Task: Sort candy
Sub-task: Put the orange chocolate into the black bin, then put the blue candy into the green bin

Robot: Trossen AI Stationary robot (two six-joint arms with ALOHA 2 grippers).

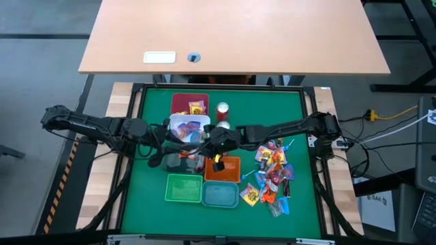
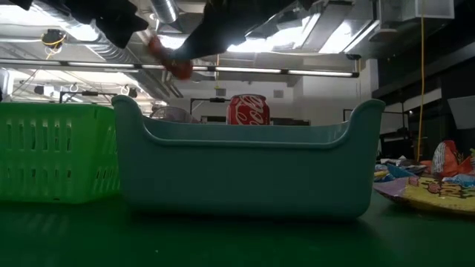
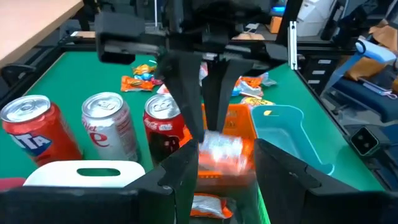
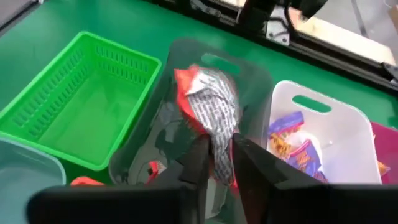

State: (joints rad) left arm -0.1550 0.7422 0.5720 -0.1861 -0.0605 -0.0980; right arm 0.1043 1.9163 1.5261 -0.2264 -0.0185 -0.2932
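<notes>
Right gripper point(image 4: 219, 163) hangs over the clear bin point(image 4: 186, 112), jaws narrow, pinching the lower edge of a red-and-silver wrapped candy point(image 4: 208, 109); most of the wrapper sticks out beyond the fingertips. Left gripper point(image 3: 227, 165) sits just beside it with jaws part open, nothing between them. A blurred orange-white wrapper point(image 3: 221, 151) shows in its gap, under the right arm's fingers (probably the same candy, cannot confirm). Remaining candy pile point(image 1: 271, 177) lies on the mat on the right side. White bin point(image 4: 329, 143) holds several sweets. In the low view both grippers' fingertips are above the teal bin.
</notes>
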